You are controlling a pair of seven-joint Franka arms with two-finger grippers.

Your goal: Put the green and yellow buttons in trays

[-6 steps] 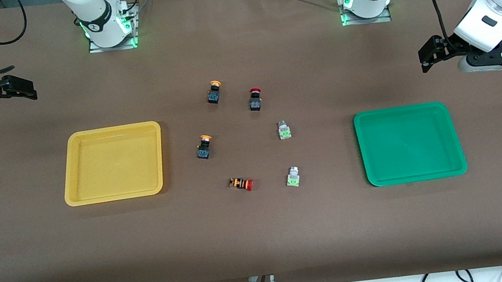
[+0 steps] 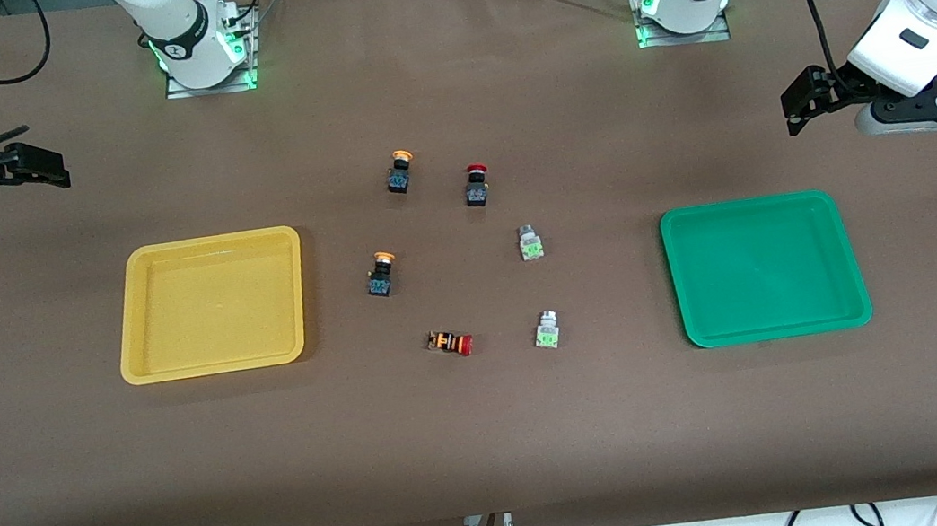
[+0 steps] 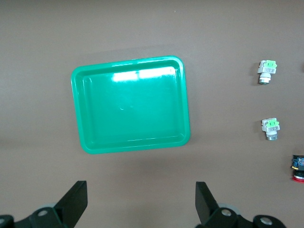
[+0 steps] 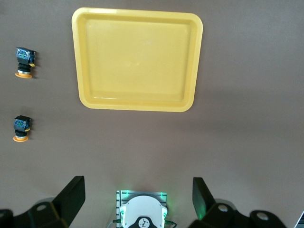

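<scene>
Brown matting covers the whole surface [image 2: 492, 441], and nothing has been sorted yet. Starting at my right arm's end: my right claw [image 2: 49, 169] hangs spread and empty above bare matting, with the yellow tray [image 2: 218, 361] nearer the front camera than it and holding nothing. Beside that tray, toward the middle, lie the two yellow buttons [image 2: 399, 172] [image 2: 380, 274], orange caps away from the front camera. Mixed in are two I must leave alone: a red-capped black switch [image 2: 475, 185] close beside the farther yellow one, and a striped red-capped switch [image 2: 450, 342] lying on its side. Next come the two green buttons [image 2: 529, 242] [image 2: 546, 331], then the empty green tray [image 2: 773, 330], and over the matting at my left arm's end my left claw [image 2: 801, 103], also spread and carrying nothing.

What worries me is the crowding (everything sits within one small cluster). Wide fingers descending on the farther yellow button could clip its red-capped neighbour, and these small bodies look easy to squirt sideways if I close off-centre.
</scene>
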